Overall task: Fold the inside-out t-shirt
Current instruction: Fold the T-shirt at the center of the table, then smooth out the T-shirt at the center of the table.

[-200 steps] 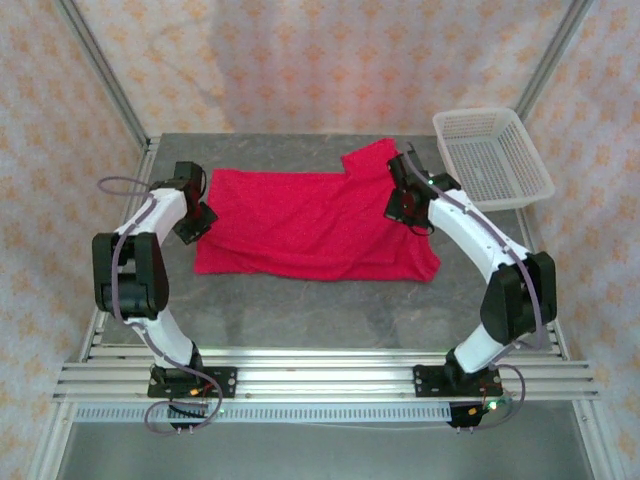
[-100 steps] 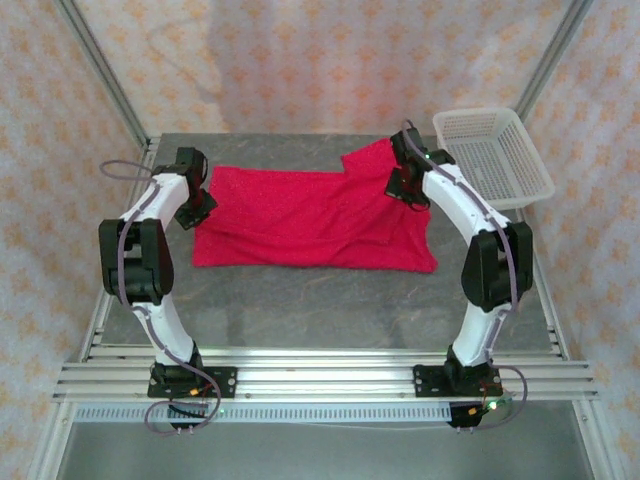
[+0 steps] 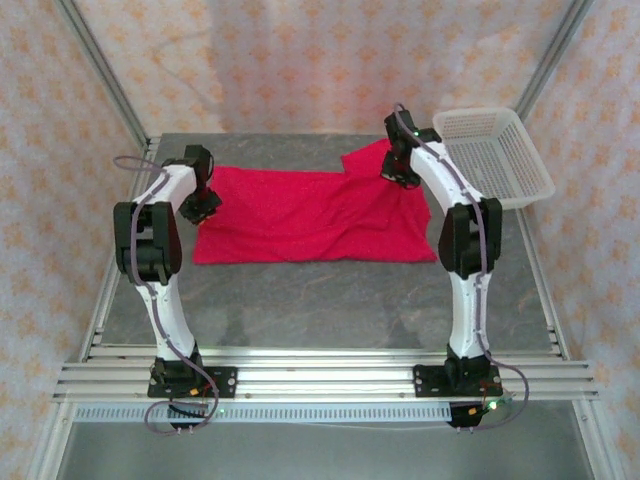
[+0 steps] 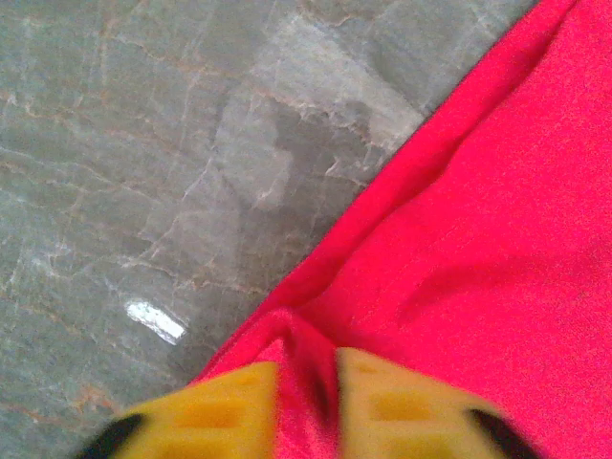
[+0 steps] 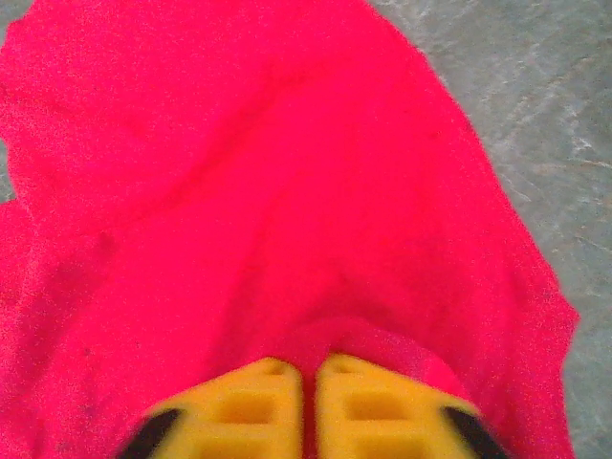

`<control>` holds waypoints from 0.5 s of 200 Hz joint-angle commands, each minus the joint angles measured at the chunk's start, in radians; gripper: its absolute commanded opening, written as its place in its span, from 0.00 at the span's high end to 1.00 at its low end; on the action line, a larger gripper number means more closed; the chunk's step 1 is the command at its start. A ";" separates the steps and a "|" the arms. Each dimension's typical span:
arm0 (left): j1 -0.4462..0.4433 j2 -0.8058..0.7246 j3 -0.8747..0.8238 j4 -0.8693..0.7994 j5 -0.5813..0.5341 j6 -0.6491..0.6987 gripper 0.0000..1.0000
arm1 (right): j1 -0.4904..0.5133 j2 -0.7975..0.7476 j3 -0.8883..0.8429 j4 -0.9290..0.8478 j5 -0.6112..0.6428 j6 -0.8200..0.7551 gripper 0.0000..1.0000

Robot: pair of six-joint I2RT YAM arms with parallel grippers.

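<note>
Swept rearward, the crimson-red soft t-shirt [image 3: 300, 215] now lies folded once.
Left gripper [image 4: 306, 368], right gripper [image 5: 309, 368] pinch cloth, perhaps slackening; release next.

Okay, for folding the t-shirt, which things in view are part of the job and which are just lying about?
Part of the job: t-shirt; left gripper and right gripper, each with red cloth between its fingers.
Lying about: basket, at the far right of the table.
</note>
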 commanded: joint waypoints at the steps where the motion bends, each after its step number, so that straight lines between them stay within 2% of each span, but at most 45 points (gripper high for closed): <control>1: 0.006 0.030 0.099 -0.074 -0.040 0.021 0.37 | -0.009 0.092 0.191 -0.145 -0.031 -0.019 0.63; 10: 0.005 0.016 0.118 -0.094 -0.061 0.025 0.30 | -0.009 0.113 0.249 -0.195 -0.036 -0.024 0.55; 26: 0.002 -0.061 0.076 -0.085 -0.078 0.025 0.29 | -0.009 0.082 0.213 -0.213 -0.050 -0.027 0.53; 42: -0.008 -0.158 -0.042 -0.038 -0.050 0.015 0.31 | 0.001 -0.028 0.015 -0.124 -0.082 -0.019 0.52; 69: -0.012 -0.315 -0.292 0.068 0.111 0.003 0.36 | 0.029 -0.208 -0.347 0.087 -0.189 0.028 0.51; 85: -0.012 -0.363 -0.428 0.143 0.195 -0.004 0.37 | 0.035 -0.257 -0.494 0.194 -0.240 0.073 0.51; 100: -0.012 -0.380 -0.503 0.177 0.213 -0.004 0.38 | 0.036 -0.268 -0.574 0.259 -0.263 0.104 0.51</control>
